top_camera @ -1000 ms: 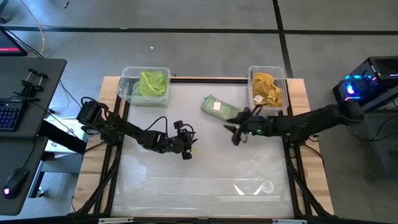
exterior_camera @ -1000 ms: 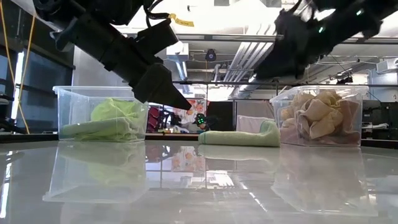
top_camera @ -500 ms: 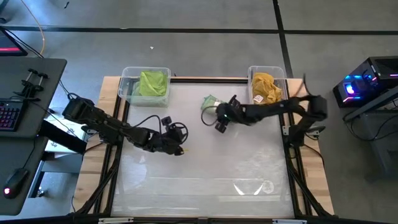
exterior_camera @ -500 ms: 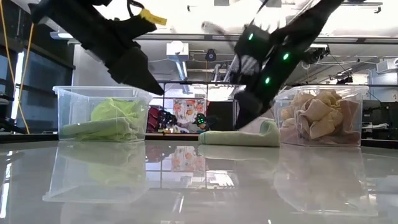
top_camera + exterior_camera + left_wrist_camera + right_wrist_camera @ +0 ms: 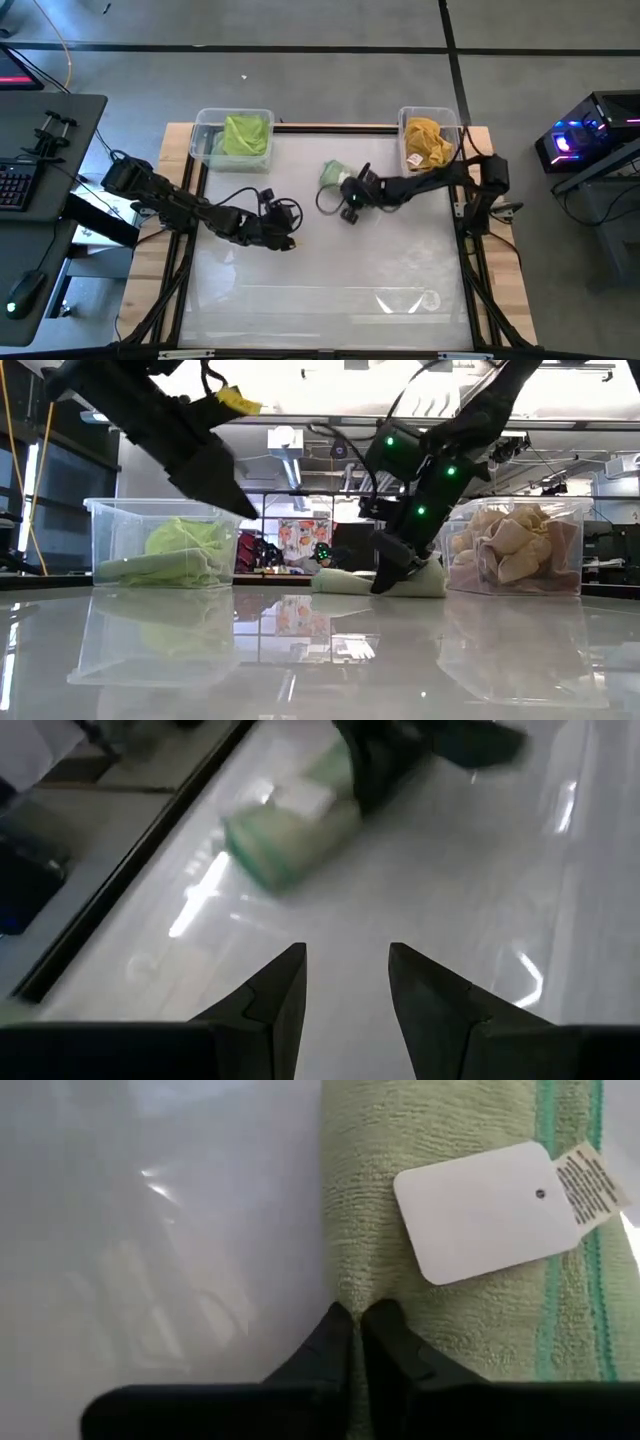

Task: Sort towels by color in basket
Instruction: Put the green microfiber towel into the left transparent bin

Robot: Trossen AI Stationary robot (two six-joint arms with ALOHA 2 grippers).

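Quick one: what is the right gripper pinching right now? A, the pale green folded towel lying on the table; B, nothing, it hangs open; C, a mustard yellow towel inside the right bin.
A: the right gripper has its fingertips closed on the pale green folded towel's edge, near its white tag.

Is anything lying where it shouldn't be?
One pale green towel lies loose on the table, outside both bins. The right gripper pinches its edge, a white tag showing on top.
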